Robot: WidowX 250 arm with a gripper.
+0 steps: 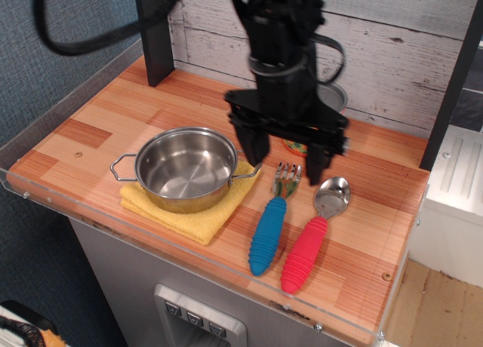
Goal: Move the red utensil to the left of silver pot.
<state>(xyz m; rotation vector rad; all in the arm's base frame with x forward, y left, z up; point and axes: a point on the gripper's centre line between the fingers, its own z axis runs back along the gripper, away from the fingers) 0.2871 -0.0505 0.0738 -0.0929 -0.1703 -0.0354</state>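
Lying nearest the desk's (362,234) front edge, the red utensil (313,236) is pointing its ribbed handle toward the viewer and its silver bowl toward the wall, with the blue-handled fork (272,220) just beside it on the viewer's left. Sitting farther left, the silver pot (186,168) is resting on a folded yellow cloth (189,217), its two wire loop handles sticking out to either side. Hanging above the fork's tines and the spoon's bowl, the black claw (287,154) is spreading its two fingers wide and gripping nothing; one fingertip is hovering near the pot's right handle, the other just behind the spoon's bowl. Neither is touching the desk. Standing behind the claw, a green dotted can (299,146) is mostly hidden against the whitewashed plank wall (392,45).
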